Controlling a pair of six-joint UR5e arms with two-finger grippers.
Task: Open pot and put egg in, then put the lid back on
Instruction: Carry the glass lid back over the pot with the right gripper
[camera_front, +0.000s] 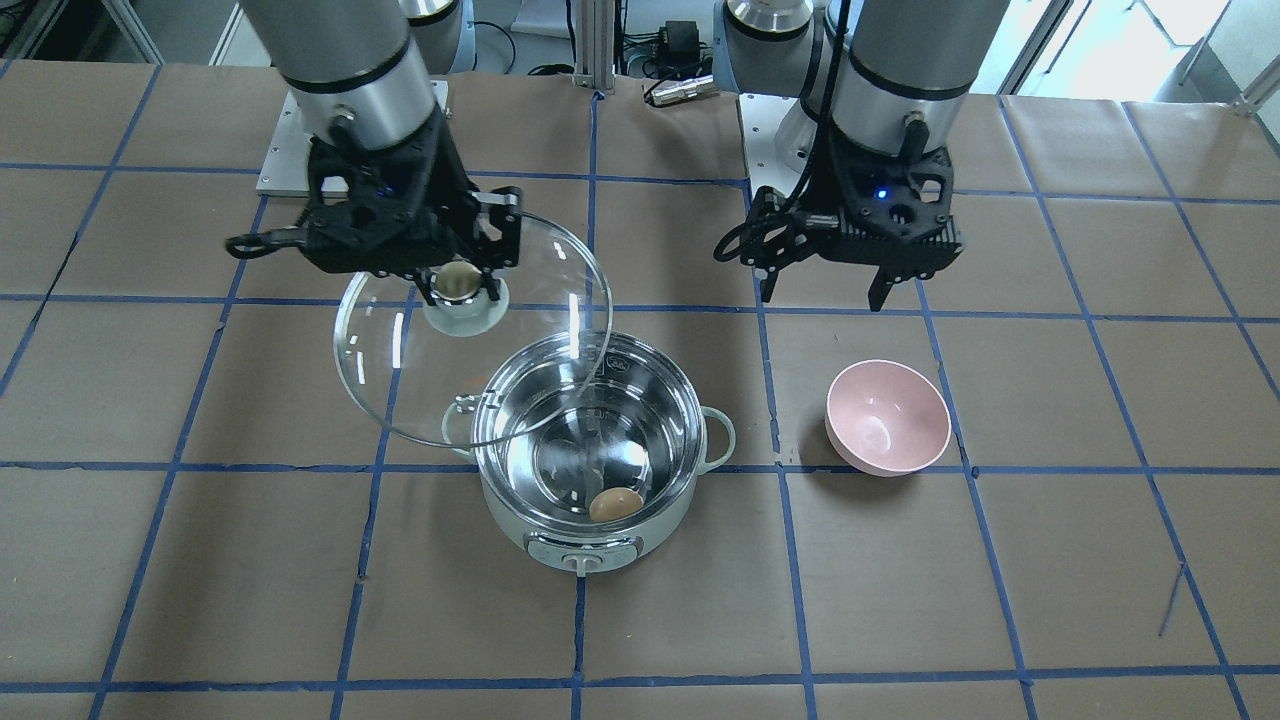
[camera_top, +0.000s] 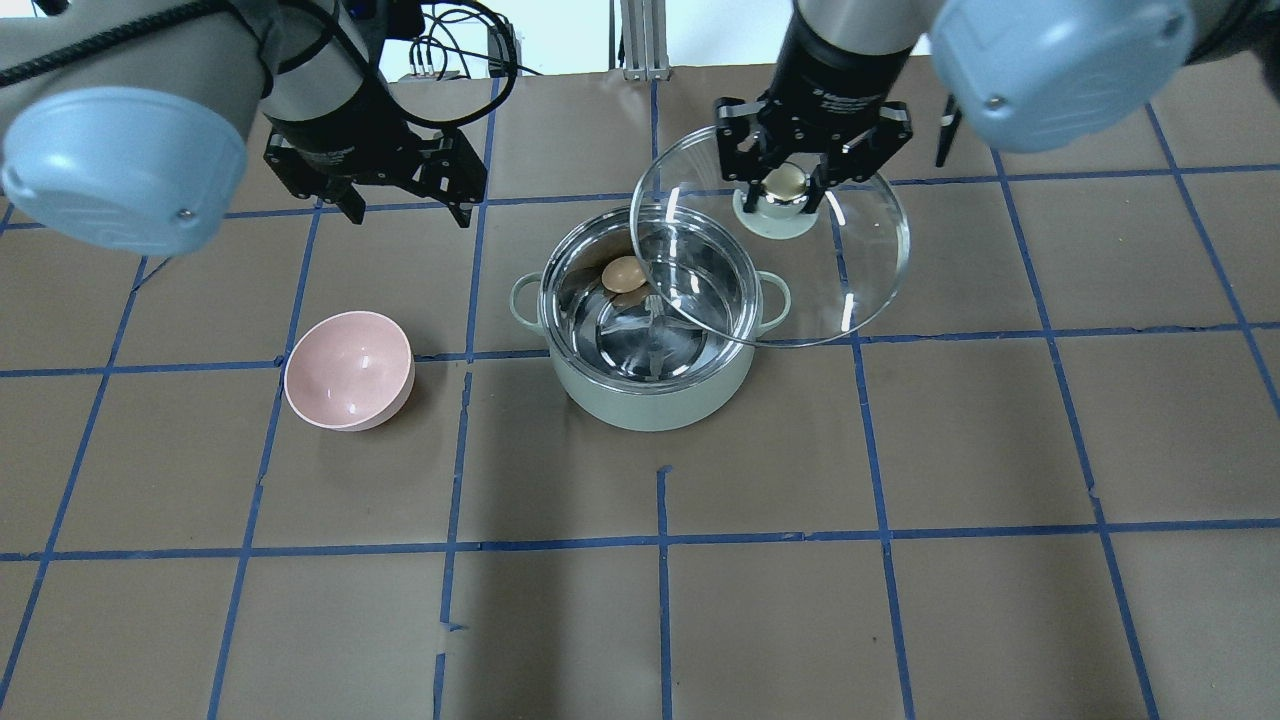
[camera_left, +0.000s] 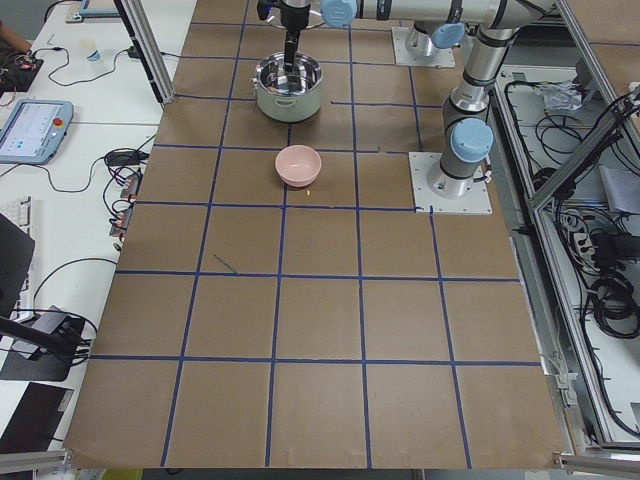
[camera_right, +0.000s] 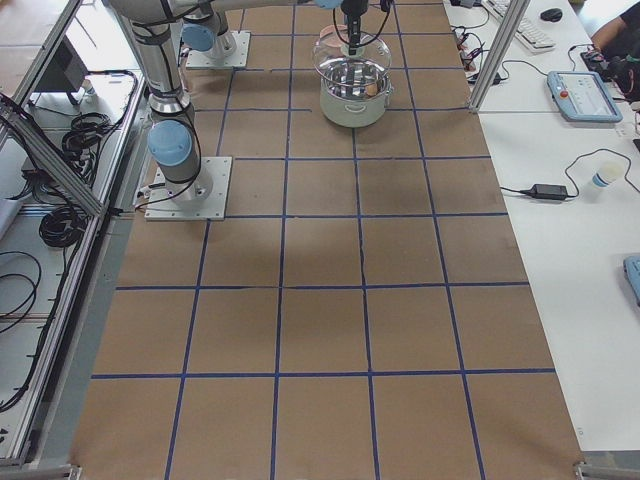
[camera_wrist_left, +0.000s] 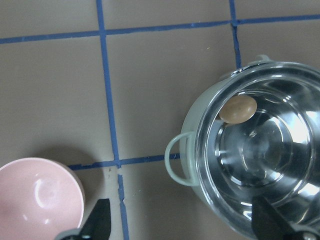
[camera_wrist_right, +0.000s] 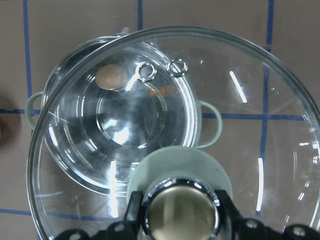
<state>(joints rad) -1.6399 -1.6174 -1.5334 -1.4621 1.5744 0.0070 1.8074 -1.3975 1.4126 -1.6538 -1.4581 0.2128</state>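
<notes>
Right jaws clamp the knob (camera_top: 784, 181) of the lid (camera_top: 860, 270), held off-centre above the pot (camera_top: 650, 400) holding the egg (camera_top: 624, 273), so lowering askew could clip the rim (camera_top: 556, 335); left jaws gape empty.

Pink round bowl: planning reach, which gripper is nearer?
Left. The left gripper hangs open on the pink bowl's side of the mint-green pot; the right gripper holds the glass lid beyond the pot.

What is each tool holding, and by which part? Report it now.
The right tool grips the lid by its round knob, with the glass partly over the pot. The left tool is open and holds nothing.
</notes>
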